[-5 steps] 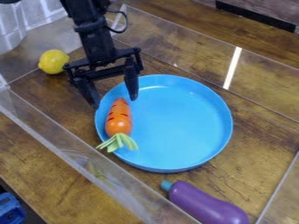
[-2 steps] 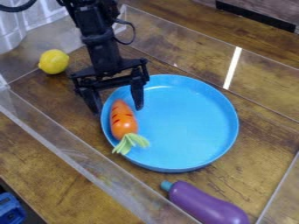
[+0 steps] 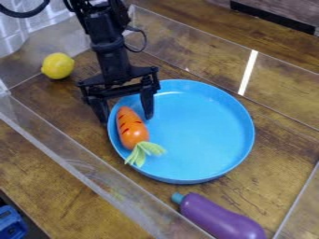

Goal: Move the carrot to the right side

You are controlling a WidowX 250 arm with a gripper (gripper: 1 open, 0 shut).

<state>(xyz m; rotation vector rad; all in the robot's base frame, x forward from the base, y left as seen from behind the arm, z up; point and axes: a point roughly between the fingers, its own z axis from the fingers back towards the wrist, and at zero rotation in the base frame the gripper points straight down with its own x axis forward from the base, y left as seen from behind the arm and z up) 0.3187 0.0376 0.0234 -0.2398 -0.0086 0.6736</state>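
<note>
Nearest the camera, a purple eggplant [image 3: 222, 217] lies on the wooden table [image 3: 50, 201], apart from the blue plate [image 3: 218, 117] and playing no part in the job. Beyond it, the carrot [image 3: 131, 129] lies on the left portion of the plate, close to the rim, its green top pointing toward the camera and its orange body pointing back toward the arm. Directly over the carrot's far end hangs the gripper [image 3: 121, 103], aimed steeply downward with its jaws spread wide and nothing held between them; one finger sits outside the plate's left rim and the other over the plate. Farther back and to the left, a yellow lemon [image 3: 56, 65] rests on the table, well apart. Assessment: the approach-to-grasp step is in hand, and the carrot is not yet gripped. The next move calls for lowering to straddle the carrot's body, closing firmly, then lifting and carrying it rightward.
</note>
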